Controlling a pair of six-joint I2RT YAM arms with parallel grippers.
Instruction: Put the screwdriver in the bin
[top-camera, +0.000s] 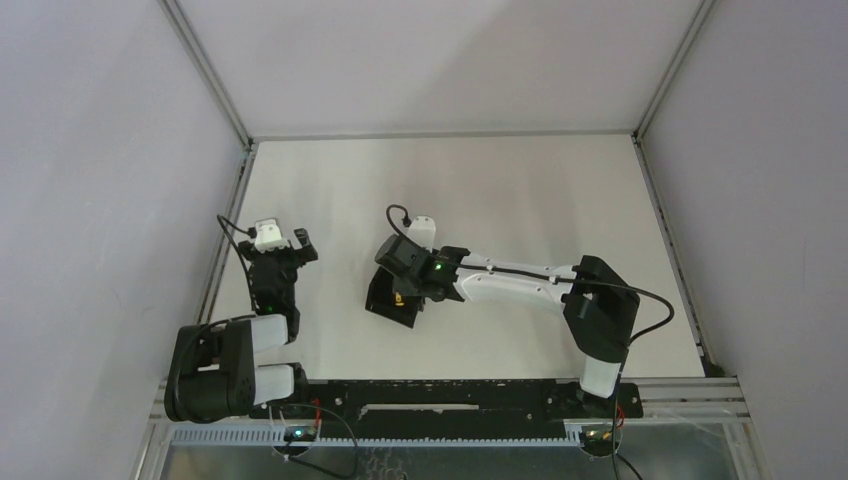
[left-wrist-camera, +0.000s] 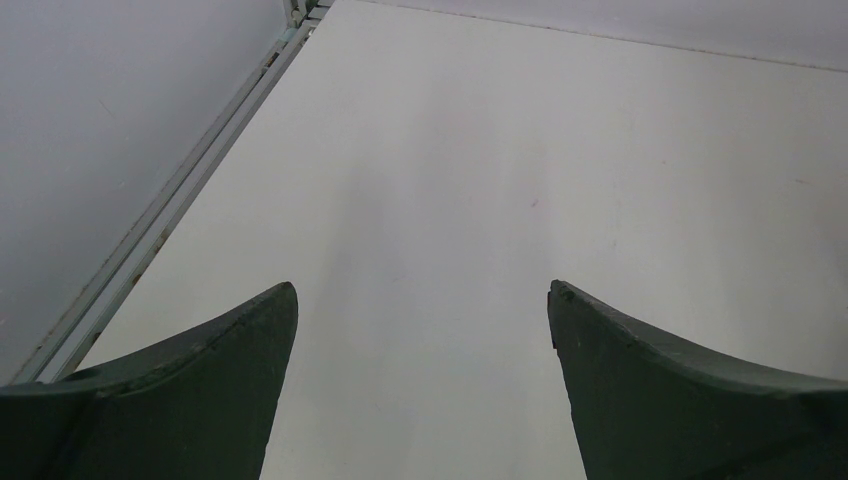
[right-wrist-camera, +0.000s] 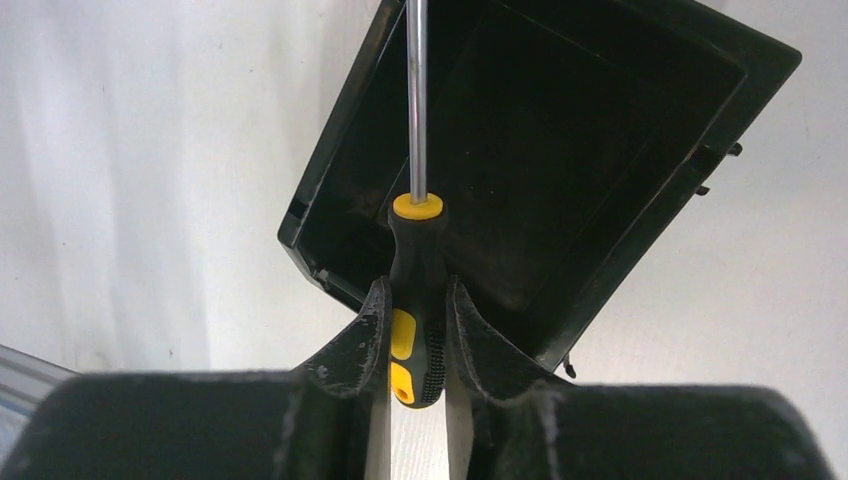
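Observation:
My right gripper (right-wrist-camera: 416, 300) is shut on the yellow-and-black handle of the screwdriver (right-wrist-camera: 417, 285). Its slim metal shaft points forward over the open top of the black bin (right-wrist-camera: 560, 140). In the top view the right gripper (top-camera: 405, 290) sits directly over the bin (top-camera: 385, 303) near the table's middle, and a bit of yellow handle (top-camera: 400, 297) shows there. My left gripper (top-camera: 290, 245) is open and empty at the left side of the table, well apart from the bin. In the left wrist view its fingers (left-wrist-camera: 200, 400) frame only bare table.
The white table (top-camera: 520, 190) is walled by grey panels. A metal rail (top-camera: 228, 235) runs along the left edge close to the left gripper. A black rail with cables (top-camera: 450, 395) spans the near edge.

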